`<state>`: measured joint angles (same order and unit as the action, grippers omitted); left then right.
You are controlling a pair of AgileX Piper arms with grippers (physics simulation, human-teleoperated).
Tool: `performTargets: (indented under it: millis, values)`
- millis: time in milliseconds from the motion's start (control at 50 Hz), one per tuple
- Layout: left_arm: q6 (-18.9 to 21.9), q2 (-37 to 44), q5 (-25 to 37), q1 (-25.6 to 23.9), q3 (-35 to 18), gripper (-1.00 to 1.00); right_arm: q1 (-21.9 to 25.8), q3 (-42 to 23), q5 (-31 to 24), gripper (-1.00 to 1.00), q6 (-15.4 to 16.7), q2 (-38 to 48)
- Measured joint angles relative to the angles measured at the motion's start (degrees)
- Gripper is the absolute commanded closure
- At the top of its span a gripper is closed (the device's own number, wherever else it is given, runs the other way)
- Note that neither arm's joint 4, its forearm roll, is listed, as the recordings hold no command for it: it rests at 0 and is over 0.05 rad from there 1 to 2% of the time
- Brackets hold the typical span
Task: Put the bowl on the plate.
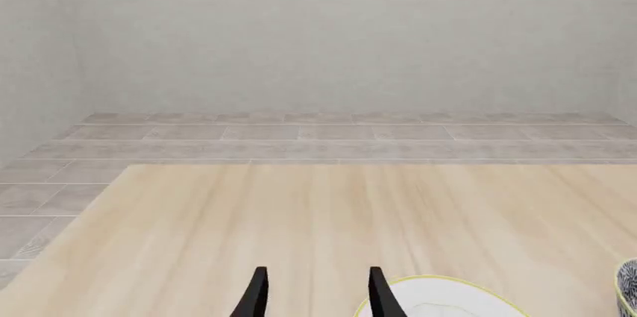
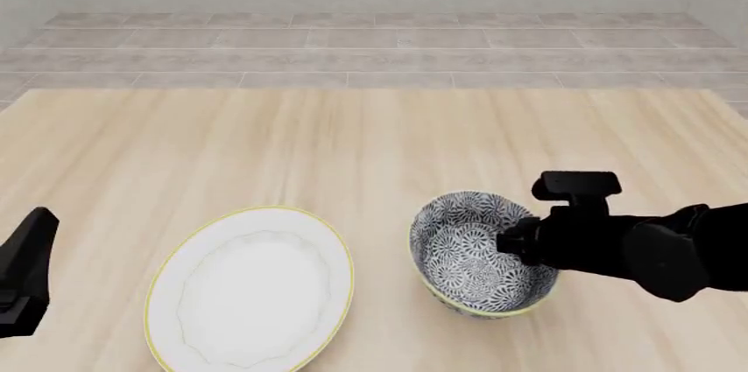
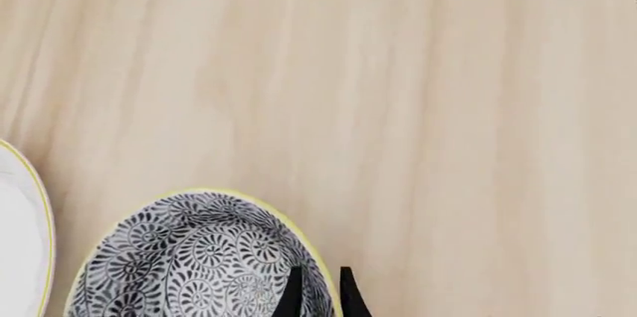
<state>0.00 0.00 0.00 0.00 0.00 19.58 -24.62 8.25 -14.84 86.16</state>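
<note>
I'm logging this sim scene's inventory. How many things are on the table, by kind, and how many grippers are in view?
Bowls: 1, the patterned bowl
Plates: 1, the white plate
Grippers: 2, the left gripper and the right gripper
Total: 2 dishes on the table, plus 2 grippers

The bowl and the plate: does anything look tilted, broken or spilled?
The bowl sits level, its rim pinched at the right by the right tool. The plate lies flat on the table, apart from it. Nothing broken or spilled.
</note>
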Motion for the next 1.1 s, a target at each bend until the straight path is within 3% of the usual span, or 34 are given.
performTargets:
  millis: [240, 520, 1100]
  values:
    - [0.0, 0.0, 0.0, 0.0, 0.0, -1.0, -0.35, 0.23, 0.16, 1.0, 1.09, -0.27]
    - [0.0, 0.0, 0.0, 0.0, 0.0, -1.0, -1.68, -2.15, -4.99, 1.0, 2.01, -6.88]
    - [0.0, 0.0, 0.0, 0.0, 0.0, -1.0, 0.04, -16.35, -17.67, 1.0, 6.51, -19.14]
